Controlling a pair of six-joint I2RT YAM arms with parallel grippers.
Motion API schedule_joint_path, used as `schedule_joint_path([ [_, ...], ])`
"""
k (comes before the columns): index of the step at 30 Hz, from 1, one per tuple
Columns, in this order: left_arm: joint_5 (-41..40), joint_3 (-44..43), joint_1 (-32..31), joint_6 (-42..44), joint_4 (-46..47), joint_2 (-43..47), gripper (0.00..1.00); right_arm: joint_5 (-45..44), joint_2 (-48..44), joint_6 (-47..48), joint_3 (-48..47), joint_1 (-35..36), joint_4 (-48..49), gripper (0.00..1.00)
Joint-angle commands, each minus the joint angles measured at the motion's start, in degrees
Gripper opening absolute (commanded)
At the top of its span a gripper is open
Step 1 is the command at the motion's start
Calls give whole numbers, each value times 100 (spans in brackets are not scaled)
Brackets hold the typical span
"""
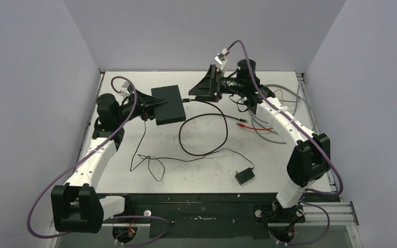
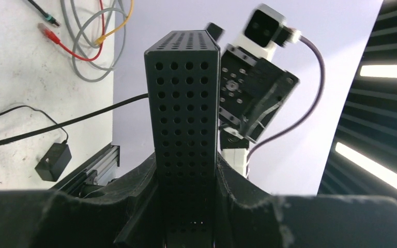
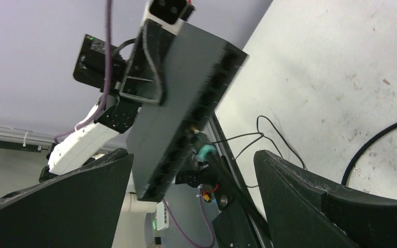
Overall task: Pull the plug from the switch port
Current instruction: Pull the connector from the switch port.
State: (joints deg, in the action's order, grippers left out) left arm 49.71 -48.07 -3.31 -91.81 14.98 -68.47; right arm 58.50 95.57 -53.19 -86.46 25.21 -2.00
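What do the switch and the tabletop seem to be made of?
The switch: likely thin sheet metal painted matte black, judging by crisp edges and rows of punched round vent holes; could be plastic. The tabletop: hard white board, matte, speckled with scuffs; material uncertain.

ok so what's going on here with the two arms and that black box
The left tool is shut on the switch and holds it up off the table. The right tool stands open around the plug, which looks seated in a port on the switch's socket edge. Its black cable trails down into a loop on the table. So the plug does not look pulled out yet.
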Motion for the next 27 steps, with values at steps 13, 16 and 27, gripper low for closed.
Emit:
schedule_joint_path([
  [13, 937, -248, -20, 458, 752, -61, 0, 651, 200, -1318, 392, 85, 1011, 84],
  [16, 969, -307, -20, 623, 573, -87, 0, 715, 220, -1400, 445, 170, 1037, 80],
  [27, 957, -408, -20, 618, 665, -186, 0, 849, 293, -1617, 613, 310, 1209, 65],
])
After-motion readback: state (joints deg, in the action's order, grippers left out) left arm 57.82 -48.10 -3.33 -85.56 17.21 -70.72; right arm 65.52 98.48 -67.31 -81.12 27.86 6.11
